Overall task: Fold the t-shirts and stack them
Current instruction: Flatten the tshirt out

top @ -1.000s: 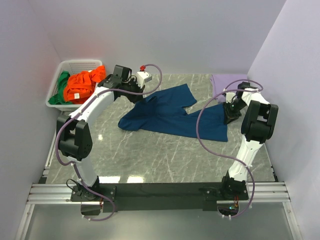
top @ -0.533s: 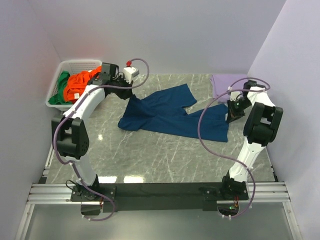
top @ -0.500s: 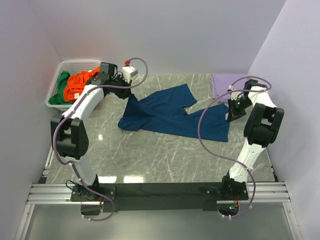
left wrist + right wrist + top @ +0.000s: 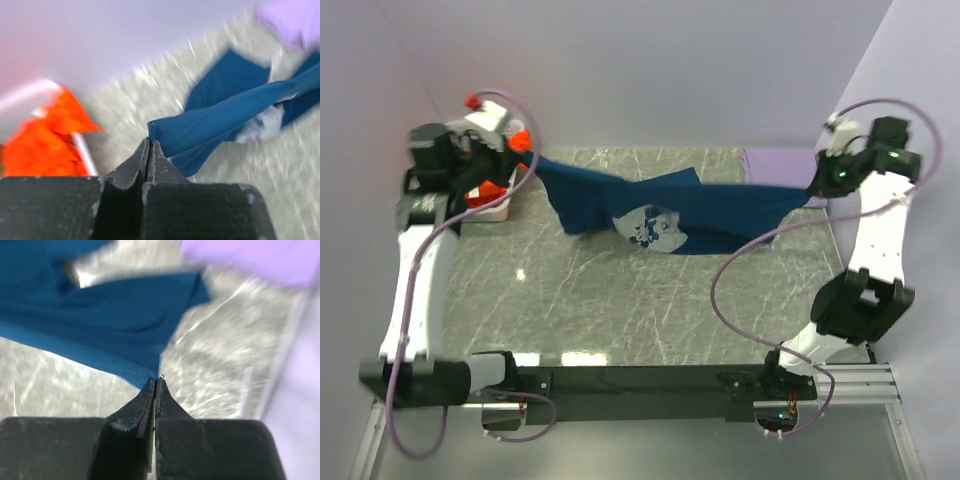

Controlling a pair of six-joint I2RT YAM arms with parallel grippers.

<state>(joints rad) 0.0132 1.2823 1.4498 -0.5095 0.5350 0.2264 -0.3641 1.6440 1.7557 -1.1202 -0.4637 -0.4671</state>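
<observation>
The navy blue t-shirt hangs stretched in a long band across the back of the marble table, lifted at both ends and sagging in the middle, where its white chest print faces up and the lowest folds seem to brush the surface. The left gripper is raised near the back left corner with its jaws pressed together on one edge of the shirt; in the left wrist view the blue cloth runs straight out from between the closed tips. The right gripper is up near the right wall, pinched tight on the opposite edge, and the right wrist view shows a hemmed border caught between its tips. An orange t-shirt lies bunched in the white plastic basket just beside the left gripper, though motion blur there hides how it is folded. A lavender cloth lies flat at the back right of the table, partly behind the stretched shirt.
</observation>
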